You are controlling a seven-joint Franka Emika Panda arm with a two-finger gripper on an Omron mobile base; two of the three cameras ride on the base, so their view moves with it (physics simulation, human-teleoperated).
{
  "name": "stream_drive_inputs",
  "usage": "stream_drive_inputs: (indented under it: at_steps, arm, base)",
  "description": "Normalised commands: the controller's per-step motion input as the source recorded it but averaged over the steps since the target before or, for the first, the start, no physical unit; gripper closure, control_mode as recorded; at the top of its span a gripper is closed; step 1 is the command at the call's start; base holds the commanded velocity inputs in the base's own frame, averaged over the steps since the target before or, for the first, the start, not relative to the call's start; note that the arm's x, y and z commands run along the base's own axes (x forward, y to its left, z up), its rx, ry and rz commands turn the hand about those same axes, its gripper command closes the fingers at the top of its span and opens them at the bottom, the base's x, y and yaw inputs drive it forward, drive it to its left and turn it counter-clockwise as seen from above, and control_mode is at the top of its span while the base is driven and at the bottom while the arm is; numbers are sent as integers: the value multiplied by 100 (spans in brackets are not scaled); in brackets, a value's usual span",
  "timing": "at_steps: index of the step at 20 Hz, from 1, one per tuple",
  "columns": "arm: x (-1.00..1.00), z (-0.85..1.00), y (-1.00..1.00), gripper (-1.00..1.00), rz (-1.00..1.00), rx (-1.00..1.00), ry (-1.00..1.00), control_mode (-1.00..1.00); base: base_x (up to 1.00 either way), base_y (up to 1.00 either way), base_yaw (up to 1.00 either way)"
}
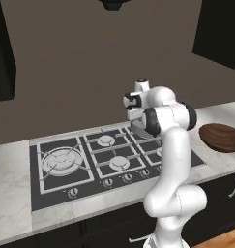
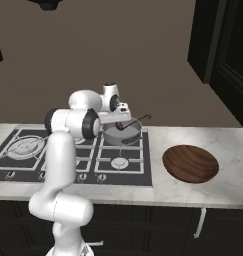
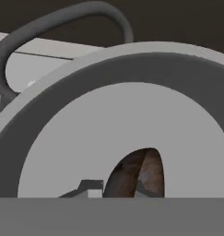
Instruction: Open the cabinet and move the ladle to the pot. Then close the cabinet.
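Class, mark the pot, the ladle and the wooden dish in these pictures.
pot (image 2: 124, 136), right base view, on its grey side wall.
ladle (image 3: 140, 175), hand view, on its brown scoop.
wooden dish (image 2: 190, 163), right base view, on its brown inside.

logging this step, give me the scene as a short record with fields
gripper: shut on the ladle, above the pot
ladle: small dark brown ladle with thin stem, scoop down inside the pot
pot: shallow round grey metal pot on the back right burner of the black hob
cabinet: black-brown wall cabinet, right door open
dish: wide brown wooden dish on the pale marble counter, right of the hob
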Motion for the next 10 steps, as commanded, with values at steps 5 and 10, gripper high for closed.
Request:
stream_drive_inputs:
  at_steps: [5,10]
  arm:
    - [18,-32,0,100,0,0,0,-100]
    - [11,-21,0,100,0,0,0,-100]
  base:
    - [0,0,0]
    - [0,0,0]
